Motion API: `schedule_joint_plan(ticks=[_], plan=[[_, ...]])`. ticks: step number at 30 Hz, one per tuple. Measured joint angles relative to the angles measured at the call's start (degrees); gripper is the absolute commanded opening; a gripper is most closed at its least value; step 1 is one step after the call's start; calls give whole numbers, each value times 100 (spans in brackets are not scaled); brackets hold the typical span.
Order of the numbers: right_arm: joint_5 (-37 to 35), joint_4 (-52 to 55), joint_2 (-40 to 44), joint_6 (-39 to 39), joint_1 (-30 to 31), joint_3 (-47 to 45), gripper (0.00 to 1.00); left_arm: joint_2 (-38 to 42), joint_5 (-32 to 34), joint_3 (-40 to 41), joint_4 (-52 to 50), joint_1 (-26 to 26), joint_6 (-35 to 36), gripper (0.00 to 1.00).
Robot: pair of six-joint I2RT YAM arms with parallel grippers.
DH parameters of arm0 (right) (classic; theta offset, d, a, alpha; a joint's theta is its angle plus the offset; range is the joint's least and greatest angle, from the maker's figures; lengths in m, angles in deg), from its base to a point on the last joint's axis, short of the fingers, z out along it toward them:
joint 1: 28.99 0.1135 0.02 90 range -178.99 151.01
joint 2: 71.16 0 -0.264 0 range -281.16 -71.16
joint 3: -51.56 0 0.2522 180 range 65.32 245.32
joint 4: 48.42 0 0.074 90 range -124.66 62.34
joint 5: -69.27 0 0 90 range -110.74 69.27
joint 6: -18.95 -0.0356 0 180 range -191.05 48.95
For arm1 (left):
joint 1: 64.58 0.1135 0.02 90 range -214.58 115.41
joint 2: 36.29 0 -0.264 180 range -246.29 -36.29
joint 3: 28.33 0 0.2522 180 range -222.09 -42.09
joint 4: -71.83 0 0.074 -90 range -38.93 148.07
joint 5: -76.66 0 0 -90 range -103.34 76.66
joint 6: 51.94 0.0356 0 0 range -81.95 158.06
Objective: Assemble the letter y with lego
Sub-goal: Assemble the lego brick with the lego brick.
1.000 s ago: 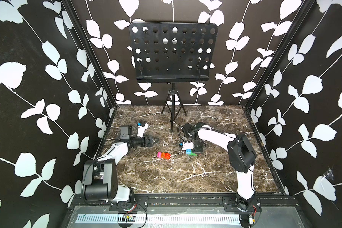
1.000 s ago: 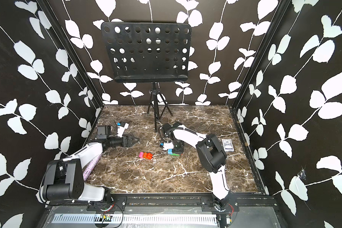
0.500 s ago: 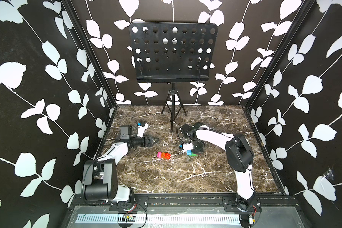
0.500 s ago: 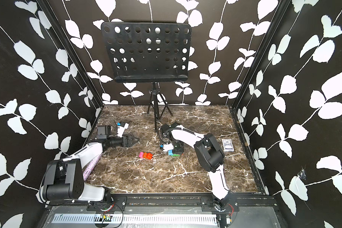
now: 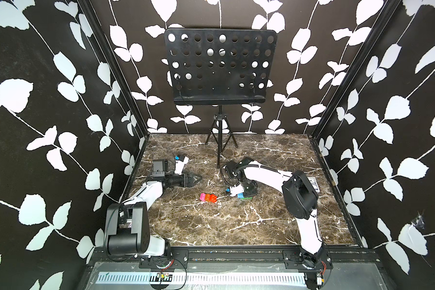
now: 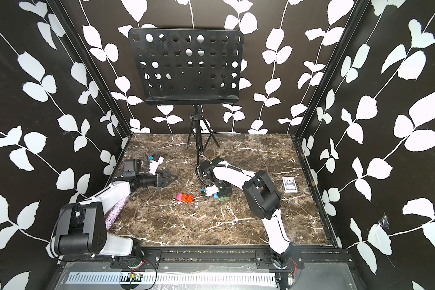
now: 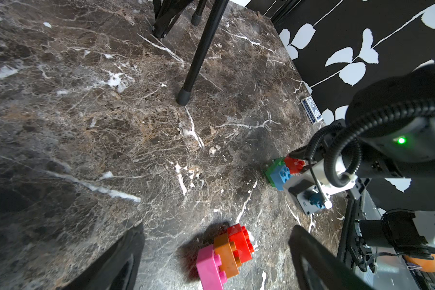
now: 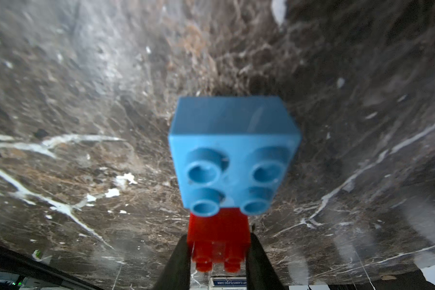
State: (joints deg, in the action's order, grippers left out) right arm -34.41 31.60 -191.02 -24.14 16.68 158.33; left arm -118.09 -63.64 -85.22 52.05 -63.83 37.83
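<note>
1. The right hand [image 8: 217,251] is narrowed onto a red brick [image 8: 219,226], with its fingers [image 8: 177,266] pressing both sides.
2. That brick sits beside a blue brick [image 8: 234,155] on a green brick [image 7: 271,170], low at the middle of the table [image 5: 236,226].
3. The left hand [image 5: 197,178] gapes wide and holds nothing, near the table's left edge.
4. Between the two hands, a joined pink, orange and red lego stack [image 5: 208,197] lies on its side on the table.
5. A card deck [image 6: 289,184] lies near the right edge.
</note>
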Motion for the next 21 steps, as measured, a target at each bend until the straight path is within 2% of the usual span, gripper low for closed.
schedule_joint_plan(ticks=[10, 15, 21], plan=[[-372, -15, 63, -9, 28, -223, 10, 0, 0, 0, 0, 0, 0, 92], [-192, 138, 9, -210, -79, -107, 11, 0, -2, 0, 0, 0, 0, 92], [116, 570, -293, -824, -247, 352, 11, 0, -2, 0, 0, 0, 0, 92]])
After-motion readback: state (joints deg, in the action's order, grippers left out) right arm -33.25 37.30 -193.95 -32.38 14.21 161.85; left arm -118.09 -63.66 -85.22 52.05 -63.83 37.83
